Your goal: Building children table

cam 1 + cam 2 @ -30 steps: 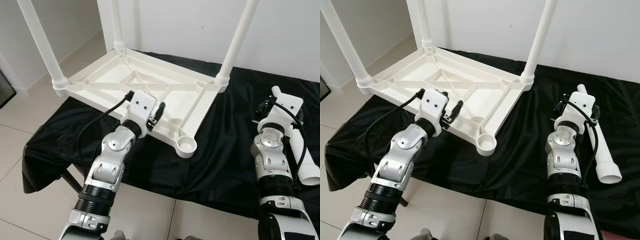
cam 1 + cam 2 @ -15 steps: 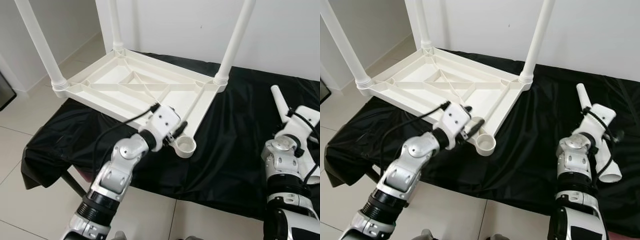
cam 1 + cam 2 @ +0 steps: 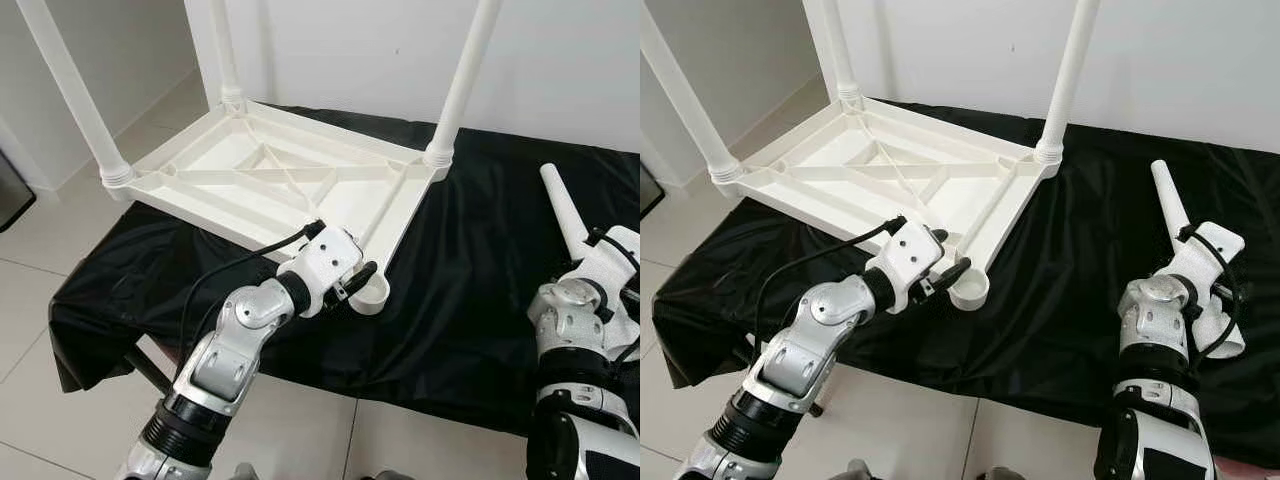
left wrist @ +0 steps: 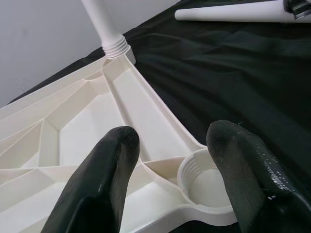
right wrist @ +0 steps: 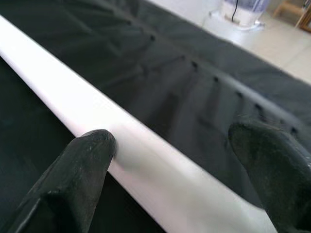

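1. We see the tabletop [image 3: 280,185] lying upside down on a black cloth [image 3: 470,290], with three legs [image 3: 458,85] standing upright in its corner sockets.
2. Our left gripper [image 4: 170,179] hovers with fingers spread over the near corner, beside the empty socket [image 4: 206,187].
3. Our right gripper [image 5: 175,165], fingers spread, straddles the loose leg [image 5: 73,104], which lies on the cloth well apart from the tabletop; one finger [image 5: 82,170] touches it.
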Motion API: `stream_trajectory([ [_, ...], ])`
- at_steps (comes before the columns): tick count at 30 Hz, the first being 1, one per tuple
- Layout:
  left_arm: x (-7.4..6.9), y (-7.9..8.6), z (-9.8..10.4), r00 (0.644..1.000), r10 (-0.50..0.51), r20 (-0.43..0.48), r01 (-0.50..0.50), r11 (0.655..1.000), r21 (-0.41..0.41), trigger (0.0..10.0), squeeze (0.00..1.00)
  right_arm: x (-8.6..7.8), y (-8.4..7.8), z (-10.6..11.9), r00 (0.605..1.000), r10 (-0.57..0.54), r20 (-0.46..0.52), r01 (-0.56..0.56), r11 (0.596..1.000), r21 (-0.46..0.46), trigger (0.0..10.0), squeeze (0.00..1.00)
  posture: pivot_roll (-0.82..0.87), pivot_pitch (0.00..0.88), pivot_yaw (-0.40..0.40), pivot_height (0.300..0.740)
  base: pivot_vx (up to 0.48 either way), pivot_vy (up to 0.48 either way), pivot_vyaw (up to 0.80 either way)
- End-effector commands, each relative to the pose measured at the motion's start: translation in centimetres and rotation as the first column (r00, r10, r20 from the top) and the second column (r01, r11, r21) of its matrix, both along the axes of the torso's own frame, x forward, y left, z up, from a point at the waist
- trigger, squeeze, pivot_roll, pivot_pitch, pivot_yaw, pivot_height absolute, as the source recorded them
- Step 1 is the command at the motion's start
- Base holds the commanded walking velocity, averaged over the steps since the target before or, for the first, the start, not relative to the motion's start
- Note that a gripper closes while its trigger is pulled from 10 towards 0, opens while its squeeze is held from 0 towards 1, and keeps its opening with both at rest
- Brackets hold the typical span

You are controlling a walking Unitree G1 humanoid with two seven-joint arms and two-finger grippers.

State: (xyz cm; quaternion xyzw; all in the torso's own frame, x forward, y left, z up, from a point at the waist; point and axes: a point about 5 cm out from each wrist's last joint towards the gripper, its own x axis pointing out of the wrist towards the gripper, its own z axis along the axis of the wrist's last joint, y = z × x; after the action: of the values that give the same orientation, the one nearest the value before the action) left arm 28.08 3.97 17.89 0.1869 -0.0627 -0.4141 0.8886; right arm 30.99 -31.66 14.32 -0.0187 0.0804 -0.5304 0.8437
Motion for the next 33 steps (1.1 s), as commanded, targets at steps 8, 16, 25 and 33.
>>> stream_trajectory([
  [8,0.1,-0.2,0.5,1.0,-0.005,-0.007,0.005,1.0,-0.007,10.0,0.0,0.1,1.0,-1.3,0.996,0.058,-0.062,-0.053,0.996,0.069,10.0,0.0,-0.05,0.047,0.03,0.74,0.0,0.0,0.0],
  [16,0.1,-0.3,0.8,1.0,0.001,-0.007,-0.001,1.0,-0.017,10.0,0.0,0.9,3.9,-2.3,0.976,0.218,-0.009,-0.212,0.956,0.202,10.0,0.0,-0.05,0.054,0.024,0.74,0.0,0.0,0.0],
  [25,0.2,-0.4,1.2,1.0,0.009,-0.004,-0.009,0.999,-0.042,10.0,0.0,1.6,13.4,1.0,0.66,0.674,0.331,-0.749,0.619,0.234,10.0,0.0,-0.06,0.063,0.024,0.74,0.0,0.0,0.0],
  [33,0.4,-0.7,1.4,1.0,0.007,-0.001,-0.007,0.999,-0.052,10.0,0.0,1.1,17.0,4.3,0.386,0.799,0.461,-0.913,0.402,0.067,10.0,0.0,-0.07,0.061,0.024,0.74,0.0,0.0,0.0],
])
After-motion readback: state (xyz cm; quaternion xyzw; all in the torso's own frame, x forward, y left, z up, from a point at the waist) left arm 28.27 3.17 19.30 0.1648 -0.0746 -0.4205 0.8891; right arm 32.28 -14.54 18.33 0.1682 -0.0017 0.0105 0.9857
